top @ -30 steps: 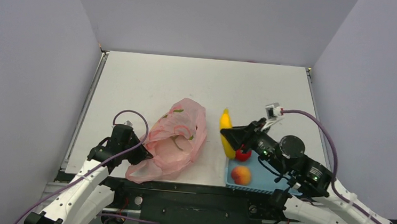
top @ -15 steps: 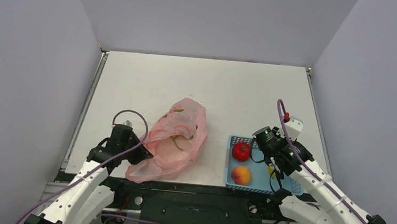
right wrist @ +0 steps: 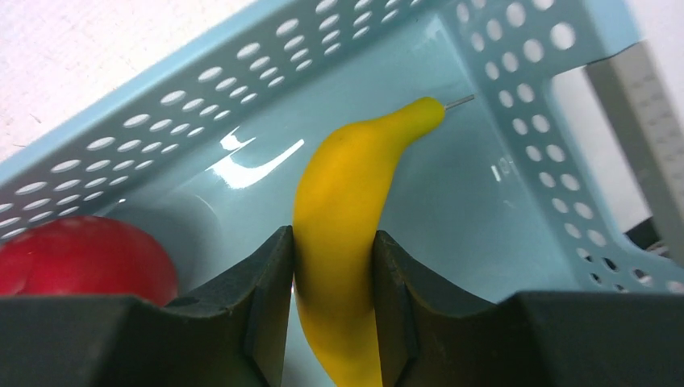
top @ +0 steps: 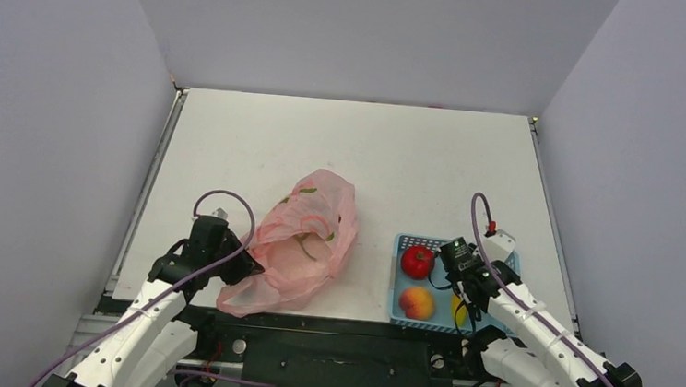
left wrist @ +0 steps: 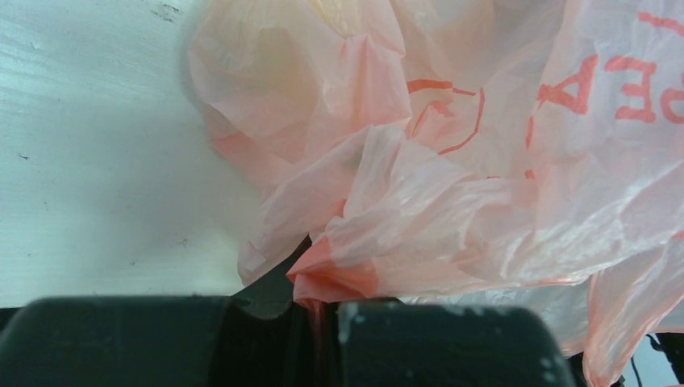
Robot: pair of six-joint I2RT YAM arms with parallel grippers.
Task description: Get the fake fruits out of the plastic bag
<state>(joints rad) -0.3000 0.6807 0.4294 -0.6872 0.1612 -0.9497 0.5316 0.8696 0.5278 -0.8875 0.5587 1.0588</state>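
Note:
The crinkly pink plastic bag (top: 303, 241) lies on the table left of centre. My left gripper (top: 252, 266) is shut on its near left edge, and the film (left wrist: 403, 218) runs pinched between the jaws. My right gripper (right wrist: 332, 242) is shut on a yellow banana (right wrist: 347, 210) inside the blue perforated basket (top: 405, 245). In the top view the banana (top: 457, 308) shows beside the right arm. A red tomato-like fruit (top: 417, 261) and an orange-pink peach (top: 417, 302) lie in the basket. The red fruit (right wrist: 81, 258) also shows at the left of the right wrist view.
The basket's perforated walls (right wrist: 516, 72) close in around the right gripper. The table's near edge (top: 311, 316) runs just below the bag and basket. Grey walls stand on three sides.
My right arm has swung from beside the bag down to the basket, carrying the banana from above the table into it. The left arm and the bag have not moved.

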